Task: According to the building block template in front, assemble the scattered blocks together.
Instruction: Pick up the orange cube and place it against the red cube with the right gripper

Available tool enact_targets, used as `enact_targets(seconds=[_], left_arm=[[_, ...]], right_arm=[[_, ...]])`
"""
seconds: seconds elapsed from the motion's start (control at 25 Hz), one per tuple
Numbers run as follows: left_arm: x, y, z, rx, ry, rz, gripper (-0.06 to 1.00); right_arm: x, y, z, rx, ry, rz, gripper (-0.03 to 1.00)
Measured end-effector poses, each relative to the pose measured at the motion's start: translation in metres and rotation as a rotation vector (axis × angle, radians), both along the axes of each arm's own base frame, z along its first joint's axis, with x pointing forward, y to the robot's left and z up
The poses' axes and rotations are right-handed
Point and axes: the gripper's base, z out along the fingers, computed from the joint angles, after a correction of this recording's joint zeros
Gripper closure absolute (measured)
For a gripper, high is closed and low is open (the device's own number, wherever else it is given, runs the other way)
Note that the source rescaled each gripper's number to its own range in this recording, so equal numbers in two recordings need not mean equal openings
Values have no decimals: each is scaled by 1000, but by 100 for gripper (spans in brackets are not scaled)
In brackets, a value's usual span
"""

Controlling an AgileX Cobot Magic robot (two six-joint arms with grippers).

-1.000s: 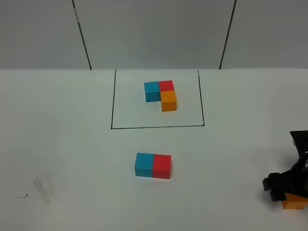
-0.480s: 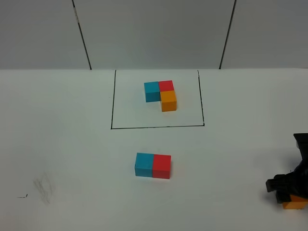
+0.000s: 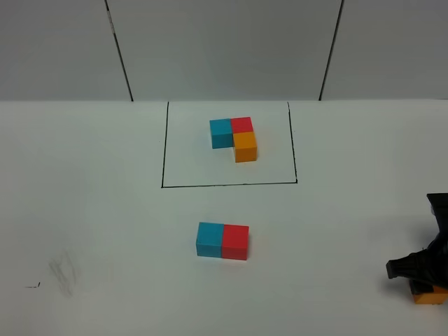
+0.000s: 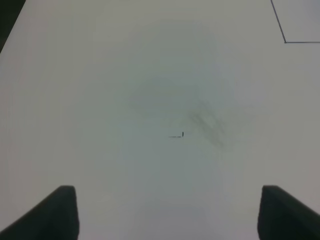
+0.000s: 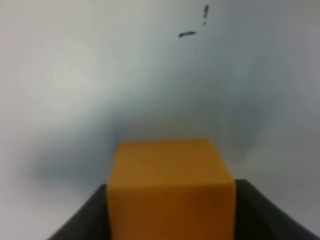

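Observation:
The building block template, a blue [image 3: 221,131], red [image 3: 241,125] and orange [image 3: 245,148] cube joined in an L, lies inside a black drawn rectangle [image 3: 227,185] at the back centre. Of the scattered blocks, the blue [image 3: 209,239] and red [image 3: 235,241] cubes sit side by side, touching, in the middle. The orange cube [image 3: 428,297] rests at the far right edge under my right gripper [image 3: 423,285]. In the right wrist view this orange cube [image 5: 170,180] fills the gap between the dark fingers [image 5: 85,220], which press its sides. My left gripper [image 4: 167,215] is open over bare table.
A grey smudge [image 3: 63,269] and a small black pen mark [image 3: 31,285] lie on the white table at the front left, and the left wrist view shows the same mark [image 4: 177,135]. A grey panelled wall stands behind the table.
The right gripper's fingers have drawn in against the orange cube and the gripper has settled slightly lower and to the right. Nothing else has moved.

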Motion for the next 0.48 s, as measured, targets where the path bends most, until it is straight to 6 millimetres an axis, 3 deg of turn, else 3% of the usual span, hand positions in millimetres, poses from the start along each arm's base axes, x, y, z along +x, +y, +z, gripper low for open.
enact_targets(seconds=[0.04, 0.08, 0.48], left_arm=[[0, 0, 0, 0, 0, 0, 10], [0, 0, 0, 0, 0, 0, 10], [0, 0, 0, 0, 0, 0, 10]], right_arm=[[0, 0, 0, 0, -1, 0, 96], [0, 0, 0, 0, -1, 0, 97], [0, 0, 0, 1, -4, 0, 97]])
